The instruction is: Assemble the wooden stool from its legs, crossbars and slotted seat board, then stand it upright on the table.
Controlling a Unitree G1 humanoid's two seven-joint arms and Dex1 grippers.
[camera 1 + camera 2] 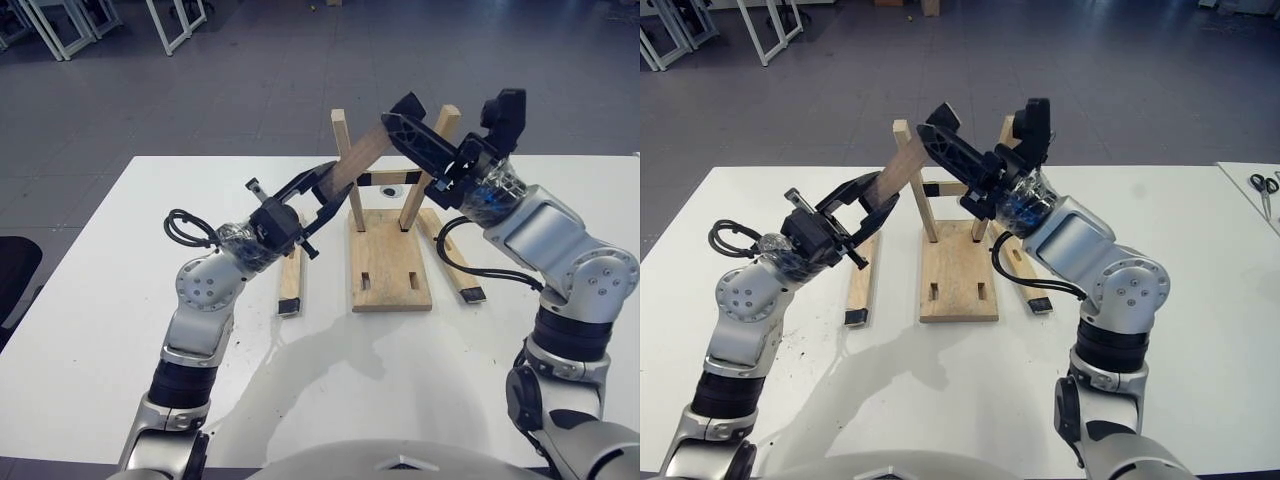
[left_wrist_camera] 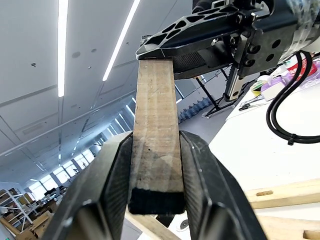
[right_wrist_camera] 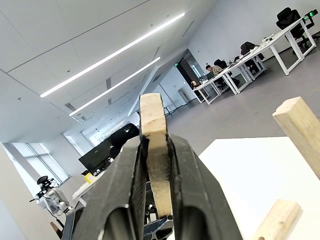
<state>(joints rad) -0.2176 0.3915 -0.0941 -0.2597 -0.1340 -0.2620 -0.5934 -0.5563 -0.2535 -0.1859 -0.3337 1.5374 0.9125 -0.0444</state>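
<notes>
**White table, both grippers clamped on one crossbar**

White table on a grey floor, with white desk frames in the room behind. The slotted seat board lies flat at the middle of the table. Two upright legs stand at its far end, leaning slightly apart at the top. A crossbar with dark ends joins them. Two slots at the board's near end are open.

A second crossbar is held tilted in the air in front of the upright pair, its high end toward the robot's right. The left gripper has its fingers closed on the low, black-tipped end. The right gripper has its fingers closed on the high end. The wrist views show wood pinched between both fingers of each gripper.

Two more wooden pieces lie flat on the table. One loose piece is just left of the seat board, under the left gripper. The other piece is just right of the board and angled, under the right arm. Both have black tips on their near ends.
</notes>
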